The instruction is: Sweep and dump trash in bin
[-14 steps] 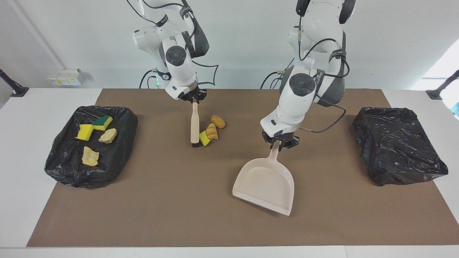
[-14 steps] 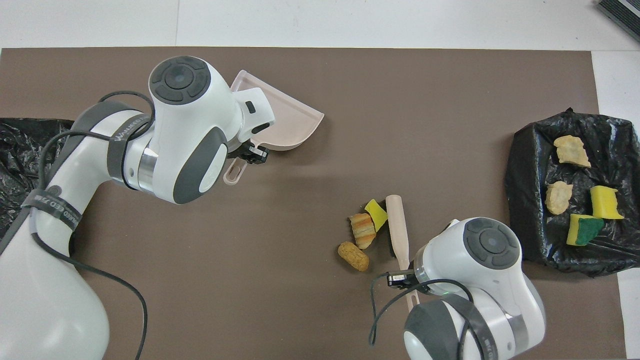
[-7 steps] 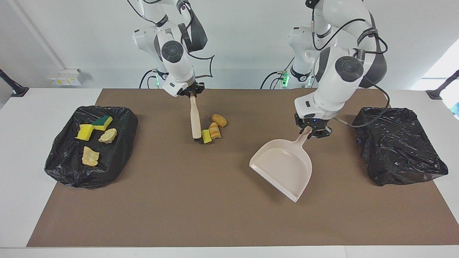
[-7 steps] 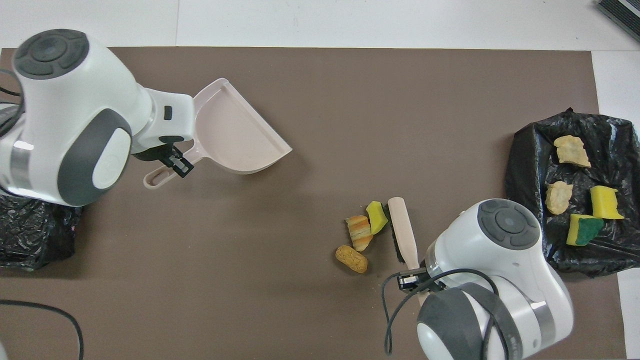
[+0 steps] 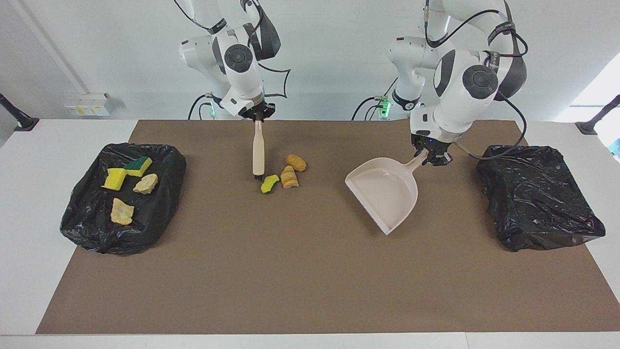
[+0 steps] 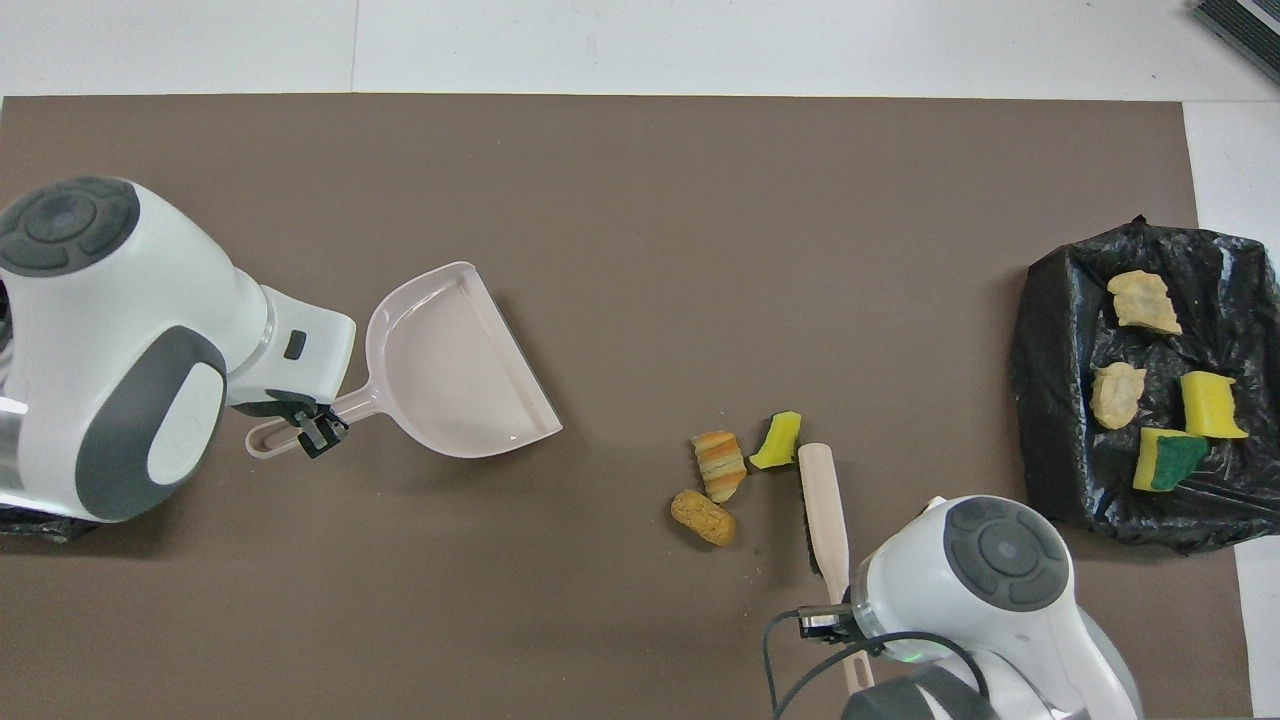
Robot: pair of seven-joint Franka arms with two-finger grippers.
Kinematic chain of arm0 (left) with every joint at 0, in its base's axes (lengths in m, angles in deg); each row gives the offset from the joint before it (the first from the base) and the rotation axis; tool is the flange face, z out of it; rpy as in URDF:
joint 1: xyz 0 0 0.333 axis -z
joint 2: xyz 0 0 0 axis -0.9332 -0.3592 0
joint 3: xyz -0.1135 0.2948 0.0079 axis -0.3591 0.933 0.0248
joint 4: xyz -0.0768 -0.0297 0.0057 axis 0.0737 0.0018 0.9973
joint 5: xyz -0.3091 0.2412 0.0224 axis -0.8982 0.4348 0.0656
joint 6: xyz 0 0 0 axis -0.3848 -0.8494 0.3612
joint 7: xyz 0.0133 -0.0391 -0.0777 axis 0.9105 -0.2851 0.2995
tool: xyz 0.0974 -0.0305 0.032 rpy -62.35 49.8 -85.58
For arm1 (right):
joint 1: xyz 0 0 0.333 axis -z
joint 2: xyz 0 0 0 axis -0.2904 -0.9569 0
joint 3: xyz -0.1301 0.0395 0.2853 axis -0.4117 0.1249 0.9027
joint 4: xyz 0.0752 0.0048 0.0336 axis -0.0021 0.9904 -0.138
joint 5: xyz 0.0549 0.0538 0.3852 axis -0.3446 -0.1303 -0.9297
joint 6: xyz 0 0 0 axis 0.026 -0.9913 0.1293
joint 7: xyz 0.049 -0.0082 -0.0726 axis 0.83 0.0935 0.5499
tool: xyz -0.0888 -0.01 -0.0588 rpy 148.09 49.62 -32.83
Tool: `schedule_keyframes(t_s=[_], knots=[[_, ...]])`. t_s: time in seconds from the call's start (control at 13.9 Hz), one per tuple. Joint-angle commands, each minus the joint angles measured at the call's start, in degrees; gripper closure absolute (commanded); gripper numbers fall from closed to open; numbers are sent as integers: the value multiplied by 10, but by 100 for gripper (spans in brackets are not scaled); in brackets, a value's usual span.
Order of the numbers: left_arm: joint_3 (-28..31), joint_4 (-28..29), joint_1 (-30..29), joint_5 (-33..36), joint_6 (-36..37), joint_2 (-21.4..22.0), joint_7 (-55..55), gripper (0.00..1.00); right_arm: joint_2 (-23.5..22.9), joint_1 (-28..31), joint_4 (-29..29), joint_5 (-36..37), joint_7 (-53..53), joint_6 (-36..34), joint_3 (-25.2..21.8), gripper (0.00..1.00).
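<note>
Right claw pinching beige wooden-handled brush; left claw pinching beige plastic dustpan. Loose yellow sponge and bread lumps mid-desk beside bristles. Best: dustpan lip flat, close, then short strokes.

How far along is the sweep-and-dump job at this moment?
Done: four trash pieces lie in the bin at the right arm's end. In hand: right claw holds the brush beside three loose pieces; left claw holds the empty dustpan. Left: sweep those three in and dump.
</note>
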Motion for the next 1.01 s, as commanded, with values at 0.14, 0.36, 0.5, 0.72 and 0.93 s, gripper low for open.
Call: schedule_keyframes(t_s=[0.14, 0.36, 0.5, 0.72, 0.93], knots=[[0, 116, 48, 6, -74, 76, 2, 100, -8, -42, 24, -27, -114, 64, 1, 100], [1, 156, 102, 6, -135, 70, -65, 100, -37, -67, 20, -27, -118, 106, 1, 100], [0, 176, 120, 6, -168, 69, -96, 100, -46, -87, 19, -46, -147, 137, 1, 100], [0, 177, 132, 6, -166, 67, -112, 100, -57, -88, 15, -86, -207, 166, 1, 100], [0, 184, 132, 6, -164, 68, -113, 100, -94, -111, 0, -100, -258, 194, 2, 100]])
